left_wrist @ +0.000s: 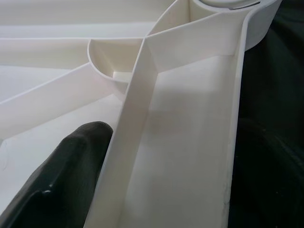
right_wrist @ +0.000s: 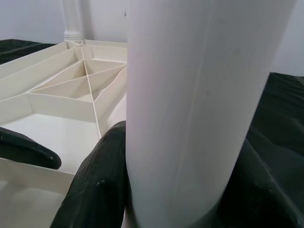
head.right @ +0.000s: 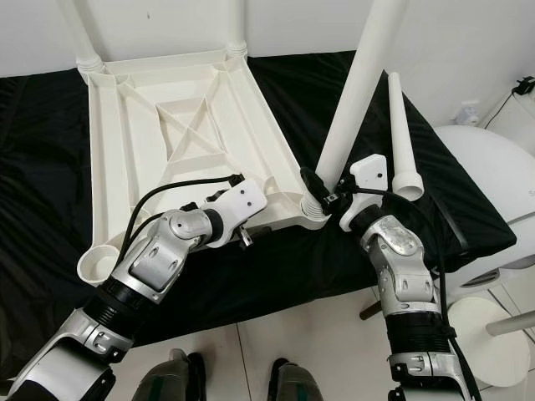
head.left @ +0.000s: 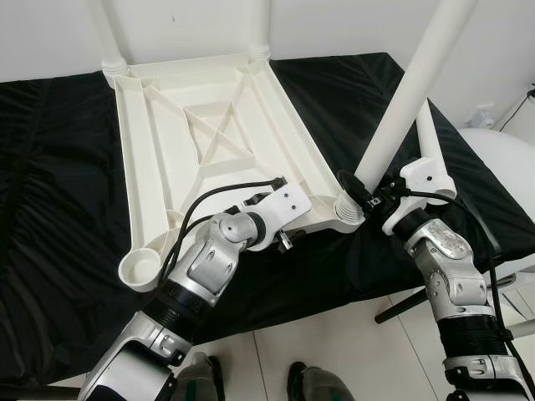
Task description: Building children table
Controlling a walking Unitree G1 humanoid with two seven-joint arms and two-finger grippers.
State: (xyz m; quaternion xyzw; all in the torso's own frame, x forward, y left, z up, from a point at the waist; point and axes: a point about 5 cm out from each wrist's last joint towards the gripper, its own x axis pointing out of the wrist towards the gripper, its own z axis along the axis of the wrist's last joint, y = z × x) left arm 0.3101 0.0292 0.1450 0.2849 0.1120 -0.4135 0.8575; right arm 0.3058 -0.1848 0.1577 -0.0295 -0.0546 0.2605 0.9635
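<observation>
The right pincer (head.right: pixel 322 194) is clamped around a white table leg (head.right: pixel 358 92), its black fingers (right_wrist: pixel 97 185) pressed on either side just above the corner socket (head.right: pixel 311 212) where the leg's foot sits. Beside it, the left pincer (head.left: pixel 288 230) grips the near rim of the upturned white tabletop (head.left: pixel 209 134), one finger (left_wrist: pixel 61 175) inside the rib. Beyond the right pincer, a spare leg (head.right: pixel 401 138) lies on the black-draped counter (head.right: pixel 50 167).

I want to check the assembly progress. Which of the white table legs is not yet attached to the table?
The leg lying flat on the black cloth, beside the right gripper. The others stand in corner sockets of the upturned tabletop, including the tilted leg that gripper holds.
</observation>
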